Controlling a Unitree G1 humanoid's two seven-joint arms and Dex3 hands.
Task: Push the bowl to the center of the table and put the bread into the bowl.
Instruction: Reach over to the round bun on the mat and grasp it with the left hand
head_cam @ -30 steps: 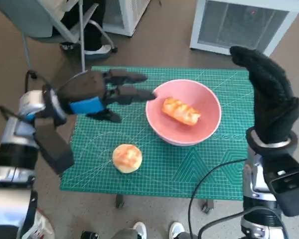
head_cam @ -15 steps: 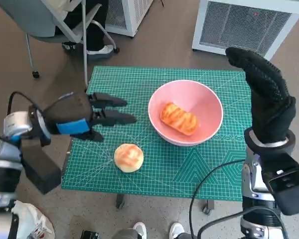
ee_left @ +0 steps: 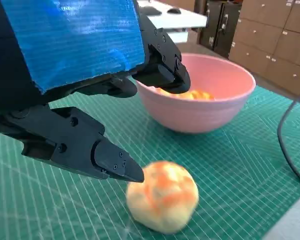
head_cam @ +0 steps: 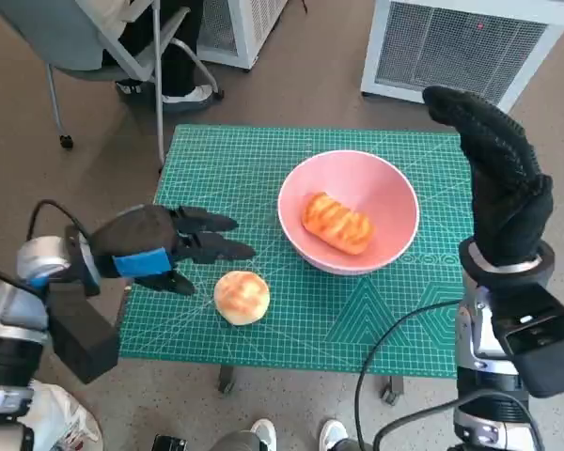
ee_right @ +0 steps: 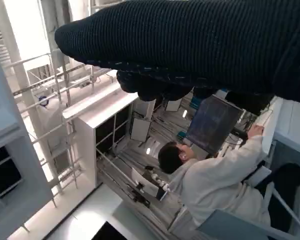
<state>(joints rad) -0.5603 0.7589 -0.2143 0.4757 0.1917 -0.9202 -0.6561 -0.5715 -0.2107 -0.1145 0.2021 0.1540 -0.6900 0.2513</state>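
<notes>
Lay slantwise in the pink bowl [head_cam: 385,240]: long bread roll [head_cam: 337,223]. Hovered released beside round bun [head_cam: 242,297]: left robot hand [head_cam: 174,247]. Raised off the desk [head_cam: 263,160], grip unclear: right robot hand [head_cam: 496,178].

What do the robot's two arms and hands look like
The left hand is black and hard-shelled with blue tape across its back, on a silvery forearm carrying a black box. The right hand wears a black knitted glove above a pale forearm; black cables trail beside both.

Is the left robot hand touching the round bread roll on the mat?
No. In the left wrist view a fingertip of the left robot hand meets the bread roll outline; the head view suggests a gap.
</notes>
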